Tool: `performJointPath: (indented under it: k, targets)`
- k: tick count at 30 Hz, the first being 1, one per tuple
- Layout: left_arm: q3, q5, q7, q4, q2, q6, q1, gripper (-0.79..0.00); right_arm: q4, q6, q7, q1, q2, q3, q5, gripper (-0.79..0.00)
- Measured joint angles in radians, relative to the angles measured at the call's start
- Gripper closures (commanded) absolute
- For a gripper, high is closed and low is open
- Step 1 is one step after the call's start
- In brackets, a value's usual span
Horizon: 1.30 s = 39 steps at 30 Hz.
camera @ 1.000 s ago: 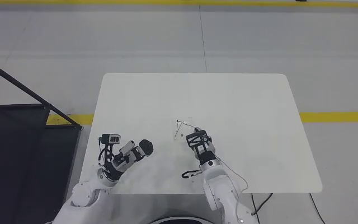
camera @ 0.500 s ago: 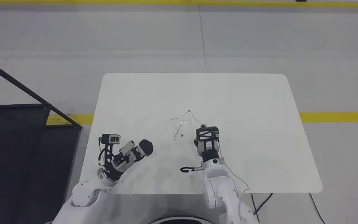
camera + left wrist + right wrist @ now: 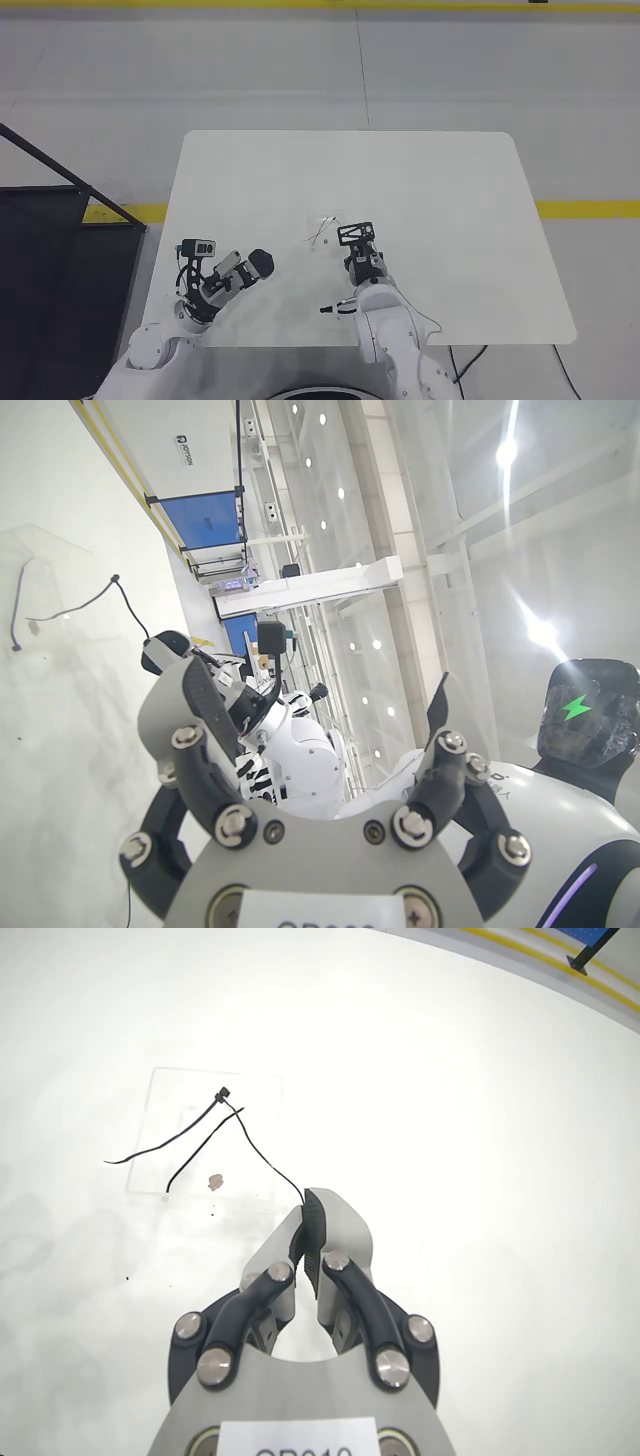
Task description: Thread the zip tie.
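From above, you see the zip tie [image 3: 320,233] near the middle of the table [image 3: 450,180], just beside the right gripper [image 3: 357,238]; the left gripper [image 3: 252,267] is well apart from it. In the left wrist view its fingers [image 3: 205,695] stand wide and hold nothing. In the right wrist view the gripper is closed on the strap's end, and the head [image 3: 222,1093] is over a clear sheet [image 3: 260,1138] (a second black strand lies beside it). I judge the strap is already through a head; next you must open the right gripper and let go of the strap.
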State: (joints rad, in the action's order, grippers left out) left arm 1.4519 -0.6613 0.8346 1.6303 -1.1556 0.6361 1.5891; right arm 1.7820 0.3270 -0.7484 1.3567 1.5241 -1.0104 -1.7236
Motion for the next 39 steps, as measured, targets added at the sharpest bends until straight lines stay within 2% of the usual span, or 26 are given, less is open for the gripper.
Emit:
performJointPath:
  k: [8, 9, 10, 28, 31, 39]
  targets:
    - [0.0, 0.0, 0.0, 0.0, 0.0, 0.0, 0.0, -0.785, -0.015, -0.014, -0.047, -0.017, 0.008, 0.014, -0.023, 0.0]
    - [0.0, 0.0, 0.0, 0.0, 0.0, 0.0, 0.0, -0.785, -0.016, -0.014, -0.049, -0.017, 0.009, 0.015, -0.026, -0.058]
    - [0.0, 0.0, 0.0, 0.0, 0.0, 0.0, 0.0, -0.785, -0.017, -0.013, -0.052, -0.018, 0.01, 0.017, -0.031, -0.077]
    - [0.0, 0.0, 0.0, 0.0, 0.0, 0.0, 0.0, -0.785, -0.01, -0.024, -0.045, -0.007, 0.024, 0.028, -0.061, -0.154]
    - [0.0, 0.0, 0.0, 0.0, 0.0, 0.0, 0.0, -0.785, -0.005, -0.024, -0.041, -0.001, 0.026, 0.029, -0.069, -0.231]
    - [0.0, 0.0, 0.0, 0.0, 0.0, 0.0, 0.0, -0.785, -0.004, -0.026, -0.048, -0.002, 0.032, 0.031, -0.088, -0.268]
